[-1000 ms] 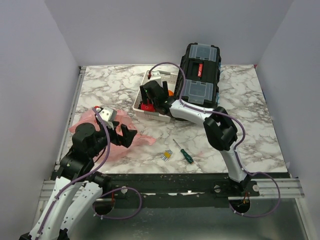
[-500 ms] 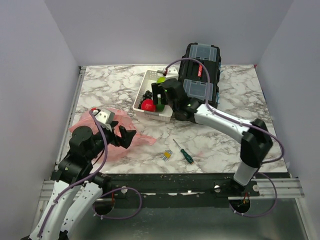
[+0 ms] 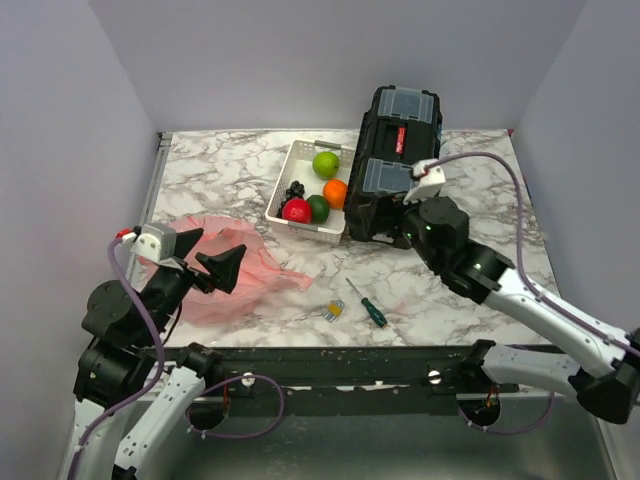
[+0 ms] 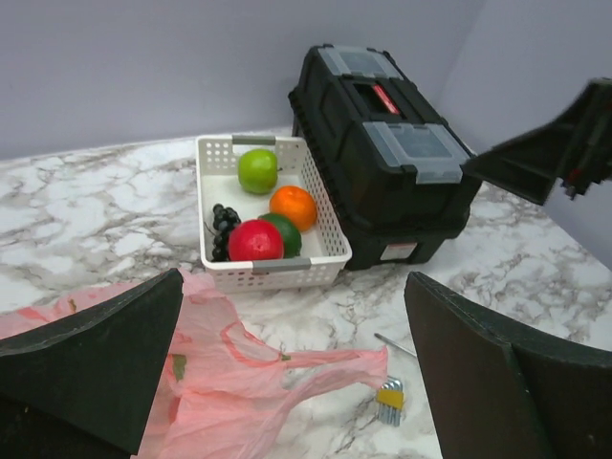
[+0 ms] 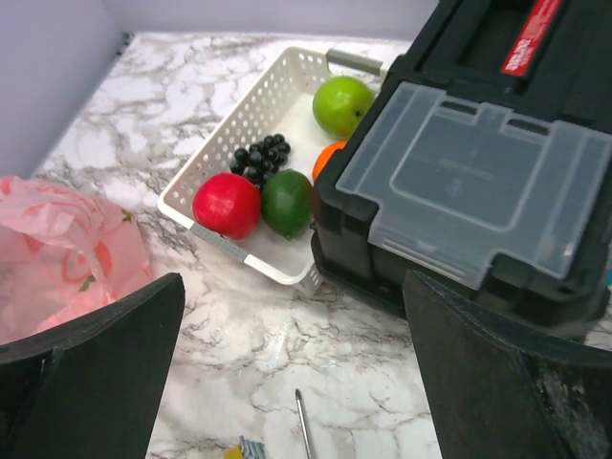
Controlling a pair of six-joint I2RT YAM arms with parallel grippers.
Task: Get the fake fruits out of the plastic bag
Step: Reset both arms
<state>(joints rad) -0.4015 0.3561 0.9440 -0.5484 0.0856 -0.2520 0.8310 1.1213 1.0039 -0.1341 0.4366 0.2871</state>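
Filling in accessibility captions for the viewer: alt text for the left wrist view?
A white slotted basket on a marble table holds four fake fruits, red, dark green, orange and light green, plus black grapes, beside a closed black toolbox. A pink plastic bag lies crumpled in front, framed by the dark fingers of the open left hand.

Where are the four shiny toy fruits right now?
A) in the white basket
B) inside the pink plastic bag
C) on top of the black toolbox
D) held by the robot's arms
A: the red fruit, dark green fruit, orange fruit and light green fruit all sit in the white basket, apart from the pink bag.
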